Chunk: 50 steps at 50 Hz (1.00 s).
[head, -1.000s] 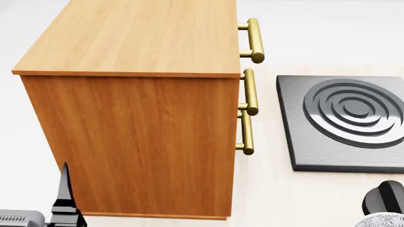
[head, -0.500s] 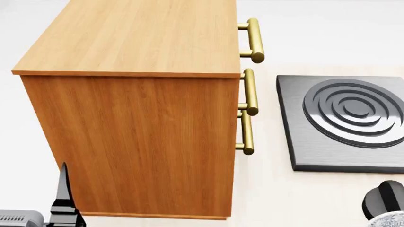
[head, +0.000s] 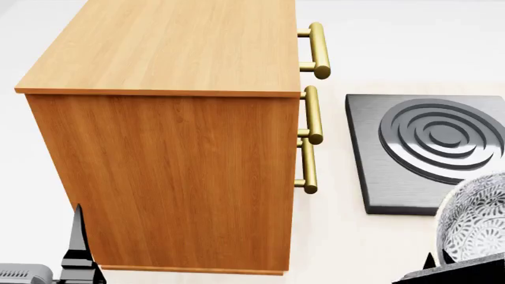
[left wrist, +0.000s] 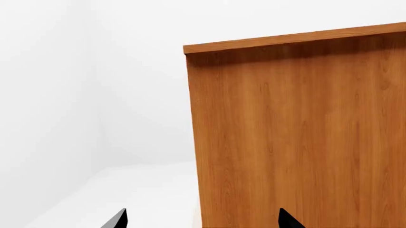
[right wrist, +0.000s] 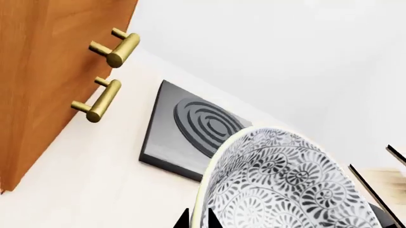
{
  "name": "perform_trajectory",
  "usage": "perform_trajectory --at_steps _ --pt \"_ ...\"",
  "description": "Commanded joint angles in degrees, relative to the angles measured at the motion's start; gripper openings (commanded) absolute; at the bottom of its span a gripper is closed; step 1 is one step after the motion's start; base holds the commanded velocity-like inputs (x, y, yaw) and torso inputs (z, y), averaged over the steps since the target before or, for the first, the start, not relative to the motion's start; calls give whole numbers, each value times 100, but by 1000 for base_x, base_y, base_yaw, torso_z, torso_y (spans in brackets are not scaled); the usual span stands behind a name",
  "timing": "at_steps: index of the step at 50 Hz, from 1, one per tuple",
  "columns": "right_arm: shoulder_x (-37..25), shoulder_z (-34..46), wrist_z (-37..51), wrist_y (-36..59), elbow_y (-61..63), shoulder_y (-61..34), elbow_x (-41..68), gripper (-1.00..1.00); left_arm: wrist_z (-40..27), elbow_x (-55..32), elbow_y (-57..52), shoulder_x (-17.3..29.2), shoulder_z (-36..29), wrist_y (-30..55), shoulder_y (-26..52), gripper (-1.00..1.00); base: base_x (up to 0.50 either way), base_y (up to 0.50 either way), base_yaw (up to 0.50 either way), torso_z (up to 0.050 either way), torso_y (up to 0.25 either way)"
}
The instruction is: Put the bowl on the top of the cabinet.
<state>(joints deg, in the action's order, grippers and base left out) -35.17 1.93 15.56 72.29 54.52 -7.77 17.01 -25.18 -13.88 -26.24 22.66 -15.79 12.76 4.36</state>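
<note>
The orange-brown cabinet stands at the left of the head view, with a bare flat top and three brass handles on its right face. It also shows in the left wrist view and the right wrist view. The leaf-patterned white bowl is lifted at the lower right, tilted. In the right wrist view the bowl fills the lower right, and my right gripper is shut on its rim. My left gripper is open and empty beside the cabinet's lower left corner.
A dark grey square plate with raised concentric rings lies on the pale table right of the cabinet, partly behind the bowl. It also shows in the right wrist view. A pale wooden piece shows at that view's edge.
The bowl has risen from the bottom right corner into view, held by my right gripper, and now covers part of the grey plate. The left arm has not moved.
</note>
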Motion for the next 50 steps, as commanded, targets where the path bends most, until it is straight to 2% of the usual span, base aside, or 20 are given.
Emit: perform_trajectory --at_steps 1,7,11,20,32,40,50 --pt "89 -139 199 1296 542 -1664 797 -100 -3 -29 12 27 18 -23 -9 100 0 0 0 0 0" --pt "22 -516 1233 1764 438 -2589 2580 -100 1 -35 89 25 25 -97 -41 100 0 0 0 0 0" --pt "-218 -581 2951 1754 -121 -3434 4873 -100 -15 -13 36 50 8 -67 -64 100 0 0 0 0 0" --pt "-304 327 5213 1647 -1255 -5258 7314 -100 -26 -11 97 60 21 -122 -83 100 0 0 0 0 1" --pt "-53 1388 6429 1433 -2689 -7366 8263 -100 -25 -13 193 53 11 -210 -110 100 0 0 0 0 0" --pt "254 1974 6412 1511 -3434 -8331 7934 -100 -25 18 242 26 -51 -197 -49 100 0 0 0 0 1" --pt "509 2398 6440 1420 -3807 -9007 7913 -100 -30 21 212 41 -80 -163 -28 100 0 0 0 0 0"
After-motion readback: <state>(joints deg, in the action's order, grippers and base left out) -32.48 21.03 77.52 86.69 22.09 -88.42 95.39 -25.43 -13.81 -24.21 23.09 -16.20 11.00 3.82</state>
